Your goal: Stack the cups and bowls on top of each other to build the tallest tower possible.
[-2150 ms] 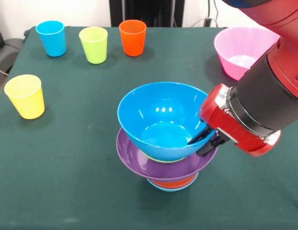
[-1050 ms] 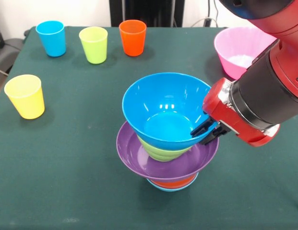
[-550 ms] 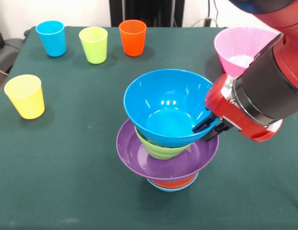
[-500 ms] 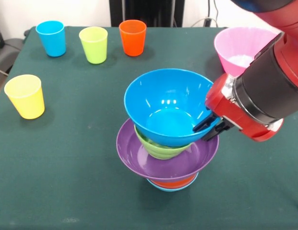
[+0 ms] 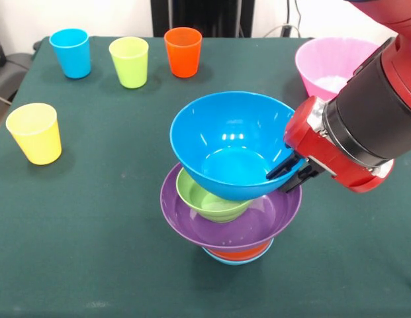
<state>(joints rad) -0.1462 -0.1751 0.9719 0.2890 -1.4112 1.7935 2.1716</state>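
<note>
Blue bowl (image 5: pixel 225 142), its rim pinched in the gripper (image 5: pixel 289 173) jaws, hangs tilted over the green bowl (image 5: pixel 208 201) in the purple bowl (image 5: pixel 218 228).

Green-clothed table (image 5: pixel 92 238) bears four cups (image 5: pixel 34 132), pink bowl (image 5: pixel 334 66), tower (image 5: pixel 235 228).

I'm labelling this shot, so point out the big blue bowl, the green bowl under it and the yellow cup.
big blue bowl (image 5: pixel 222 136), front view, inner wall.
green bowl (image 5: pixel 206 201), front view, inside.
yellow cup (image 5: pixel 37 140), front view, outer side.
</note>
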